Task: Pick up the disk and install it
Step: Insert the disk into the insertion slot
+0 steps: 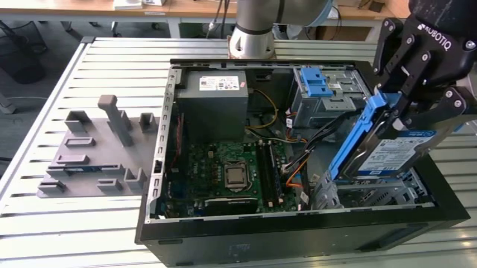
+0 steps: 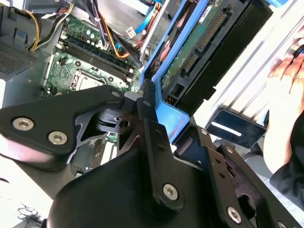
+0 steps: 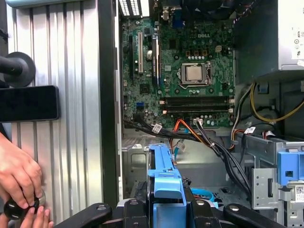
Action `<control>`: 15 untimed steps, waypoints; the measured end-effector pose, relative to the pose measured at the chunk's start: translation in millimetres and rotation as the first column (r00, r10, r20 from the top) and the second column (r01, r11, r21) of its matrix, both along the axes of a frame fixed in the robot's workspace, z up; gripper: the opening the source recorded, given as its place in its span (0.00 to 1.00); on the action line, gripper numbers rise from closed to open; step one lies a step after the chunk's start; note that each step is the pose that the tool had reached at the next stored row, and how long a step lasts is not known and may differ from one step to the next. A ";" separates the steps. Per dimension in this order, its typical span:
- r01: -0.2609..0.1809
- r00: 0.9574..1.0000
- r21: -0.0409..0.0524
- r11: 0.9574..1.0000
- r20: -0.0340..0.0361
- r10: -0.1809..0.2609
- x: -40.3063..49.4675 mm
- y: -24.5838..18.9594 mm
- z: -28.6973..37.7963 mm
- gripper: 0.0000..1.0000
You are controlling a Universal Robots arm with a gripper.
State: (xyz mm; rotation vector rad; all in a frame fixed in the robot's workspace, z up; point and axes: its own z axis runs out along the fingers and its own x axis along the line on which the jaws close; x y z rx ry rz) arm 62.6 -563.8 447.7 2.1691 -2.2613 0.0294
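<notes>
1 gripper [image 1: 402,120] here, clamped tight on the disk [image 1: 394,159], pinching the blue carrier frame [image 3: 166,183] round its edges. Holding it clear of everything, stood on edge, label side toward the exterior camera. Hangs over the corner of the open computer case [image 1: 298,237] on the exterior view's right, lower end dipped just under the case rim, right above the bare silver bay metalwork [image 1: 376,195]. Long axis looks steep, close to upright, top leaning toward the exterior view's right. So: disk directly under the gripper, bay directly under the disk, pretty much 1 line top to bottom. Grey drive cage [image 1: 328,106] with the blue latch [image 1: 319,84] just beyond, toward the arm's base; motherboard [image 1: 223,167] off to the exterior view's left, well apart. Dark connector edge of the disk showing in the second wrist view. Also a person's hand [image 3: 19,175] on the slatted table [image 1: 82,234] outside the case in the first wrist view, nowhere near the disk.
</notes>
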 end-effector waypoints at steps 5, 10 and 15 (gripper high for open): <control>0.000 1.000 0.000 1.000 0.000 0.000 3.9 0.0 -2.2 0.37; 0.000 1.000 0.000 1.000 0.000 0.000 6.4 0.6 -4.0 0.37; -0.001 1.000 0.000 1.000 0.000 0.001 7.5 1.9 -5.4 0.37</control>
